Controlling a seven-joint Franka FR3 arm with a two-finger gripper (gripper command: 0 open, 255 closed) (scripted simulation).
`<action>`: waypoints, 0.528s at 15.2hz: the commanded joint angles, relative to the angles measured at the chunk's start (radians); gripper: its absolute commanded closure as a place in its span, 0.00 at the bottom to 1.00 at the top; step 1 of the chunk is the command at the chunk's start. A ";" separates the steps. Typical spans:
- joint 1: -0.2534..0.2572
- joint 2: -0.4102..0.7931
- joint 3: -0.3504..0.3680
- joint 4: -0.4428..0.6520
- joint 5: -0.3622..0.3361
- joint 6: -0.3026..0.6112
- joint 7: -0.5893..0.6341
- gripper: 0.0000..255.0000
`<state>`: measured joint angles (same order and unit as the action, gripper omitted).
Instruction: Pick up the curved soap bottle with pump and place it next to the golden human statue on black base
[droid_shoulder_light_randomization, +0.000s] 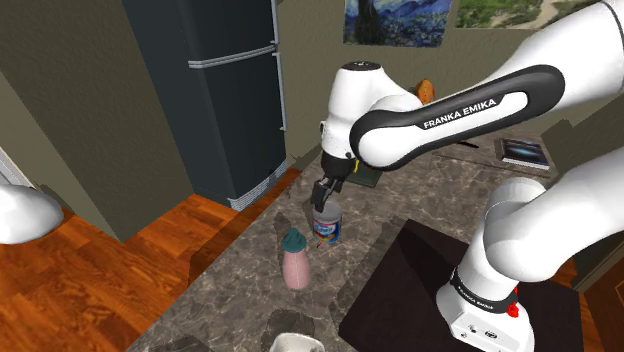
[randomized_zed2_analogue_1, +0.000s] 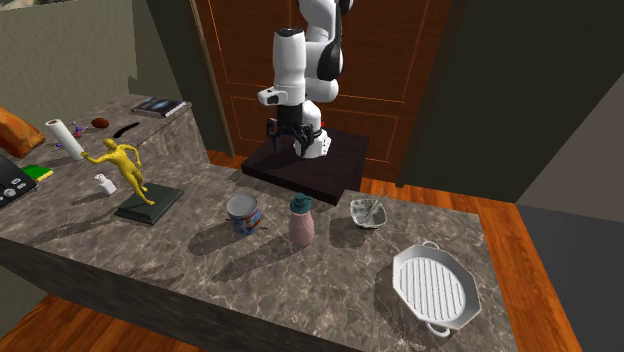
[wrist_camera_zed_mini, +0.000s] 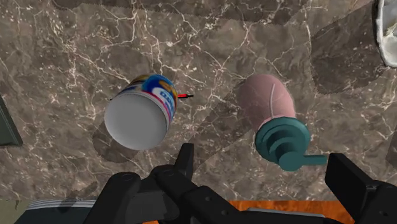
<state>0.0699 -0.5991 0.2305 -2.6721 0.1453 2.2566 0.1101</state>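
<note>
Bearing FRANKA EMIKA lettering, the arm (droid_shoulder_light_randomization: 470, 110) holds fingers (wrist_camera_zed_mini: 347, 178) apart above the pink soap bottle (wrist_camera_zed_mini: 267, 105)

1. The countertop (randomized_zed2_analogue_1: 200, 270) looks like dark, white-veined marble, smooth and faintly polished.
2. The soap bottle (wrist_camera_zed_mini: 267, 102) is smooth, matt pink, and its pump (wrist_camera_zed_mini: 283, 143) looks like teal plastic.
3. The statue (randomized_zed2_analogue_1: 126, 165) has a golden metallic sheen.
4. The floor (droid_shoulder_light_randomization: 130, 250) is glossy wood planking.

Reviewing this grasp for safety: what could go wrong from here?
The open gripper hangs above the pink soap bottle and the can close beside it; descending, it might clip the can. Its teal pump sticks out sideways and could snag a finger. The can also stands between bottle and golden statue.
</note>
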 joint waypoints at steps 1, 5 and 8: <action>0.004 0.051 0.029 -0.026 0.002 0.089 0.019 0.00; -0.003 0.191 0.101 -0.045 -0.018 0.267 0.077 0.00; -0.031 0.315 0.165 -0.040 -0.073 0.397 0.146 0.00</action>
<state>0.0502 -0.3307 0.3721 -2.7146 0.0935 2.6028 0.2298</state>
